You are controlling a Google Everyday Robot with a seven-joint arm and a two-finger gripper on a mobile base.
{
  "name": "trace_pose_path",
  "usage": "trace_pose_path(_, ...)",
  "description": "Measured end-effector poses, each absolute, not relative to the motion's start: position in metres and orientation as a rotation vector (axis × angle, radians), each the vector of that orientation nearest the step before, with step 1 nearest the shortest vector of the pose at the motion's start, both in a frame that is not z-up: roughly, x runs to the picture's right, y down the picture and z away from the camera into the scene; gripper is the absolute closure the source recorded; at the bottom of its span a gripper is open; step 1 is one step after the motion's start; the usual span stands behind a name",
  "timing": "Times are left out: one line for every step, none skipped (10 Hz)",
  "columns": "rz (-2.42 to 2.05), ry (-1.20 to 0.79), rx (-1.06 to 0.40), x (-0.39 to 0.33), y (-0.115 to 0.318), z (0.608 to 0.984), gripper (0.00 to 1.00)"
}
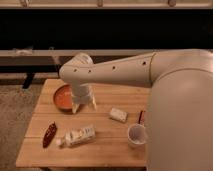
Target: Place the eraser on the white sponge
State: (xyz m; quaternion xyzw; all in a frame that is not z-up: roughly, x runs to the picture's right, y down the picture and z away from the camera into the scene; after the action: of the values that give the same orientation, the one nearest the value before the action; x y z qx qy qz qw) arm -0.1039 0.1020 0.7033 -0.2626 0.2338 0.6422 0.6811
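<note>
The white sponge lies flat near the middle of the wooden table. The eraser is a thin dark reddish strip just right of the sponge, partly hidden by my arm. My gripper points down over the table, left of the sponge and next to the orange plate. Its fingers are spread apart with nothing between them.
An orange plate sits at the back left. A dark red pepper-shaped thing and a white labelled bottle lie at the front left. A round white cup stands in front of the eraser. My large white arm covers the table's right side.
</note>
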Motion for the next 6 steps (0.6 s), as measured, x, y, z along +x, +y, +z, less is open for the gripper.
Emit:
trace_pose_path(1.442, 0.525, -0.589, -0.103, 0.102, 0.704, 0.35)
trace_pose_path(1.452, 0.525, -0.587, -0.102, 0.103, 0.704, 0.35)
trace_pose_path(1.483, 0.535, -0.572, -0.089, 0.100, 0.708, 0.35)
trace_pose_path(1.511, 0.545, -0.550, -0.069, 0.096, 0.713, 0.35)
trace_pose_path(1.545, 0.555, -0.539, -0.048, 0.096, 0.715, 0.35)
trace_pose_path(1.583, 0.568, -0.521, -0.019, 0.097, 0.718, 0.35)
